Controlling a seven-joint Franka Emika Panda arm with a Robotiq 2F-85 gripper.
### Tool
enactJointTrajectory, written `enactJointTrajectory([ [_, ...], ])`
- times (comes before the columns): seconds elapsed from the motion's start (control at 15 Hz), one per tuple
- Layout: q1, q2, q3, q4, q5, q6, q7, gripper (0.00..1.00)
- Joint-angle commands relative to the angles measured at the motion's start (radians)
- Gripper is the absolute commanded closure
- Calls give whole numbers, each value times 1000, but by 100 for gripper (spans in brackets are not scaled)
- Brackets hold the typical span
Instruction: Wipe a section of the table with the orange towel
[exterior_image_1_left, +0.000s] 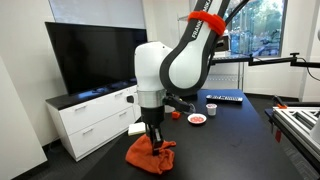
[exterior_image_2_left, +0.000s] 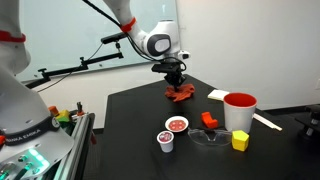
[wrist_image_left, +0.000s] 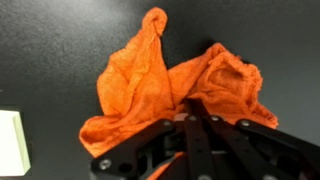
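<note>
The orange towel (wrist_image_left: 170, 85) lies crumpled on the black table (wrist_image_left: 60, 40). It also shows in both exterior views (exterior_image_1_left: 150, 155) (exterior_image_2_left: 181, 94). My gripper (wrist_image_left: 190, 118) is shut on the towel's middle, with the cloth bunched around the fingertips. In an exterior view my gripper (exterior_image_1_left: 153, 138) points straight down onto the towel near the table's front edge. In an exterior view my gripper (exterior_image_2_left: 176, 84) is at the far side of the table.
A red cup (exterior_image_2_left: 240, 108), a yellow block (exterior_image_2_left: 240, 141), small red-filled bowls (exterior_image_2_left: 177, 124), a red object (exterior_image_2_left: 208, 119) and clear safety glasses sit on the table. A pale green block (wrist_image_left: 12, 143) lies beside the towel. A TV on a white cabinet (exterior_image_1_left: 95, 115) stands nearby.
</note>
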Motion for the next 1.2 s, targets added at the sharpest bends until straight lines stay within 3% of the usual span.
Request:
enactJointTrajectory([
  [0.0,-45,-90,40,-101,16,4,-82,100],
  [0.87,-102,-168,76,-238,46,10,-196,100],
  [1.13,-107,-154,73,-231,57,28,-205,100],
])
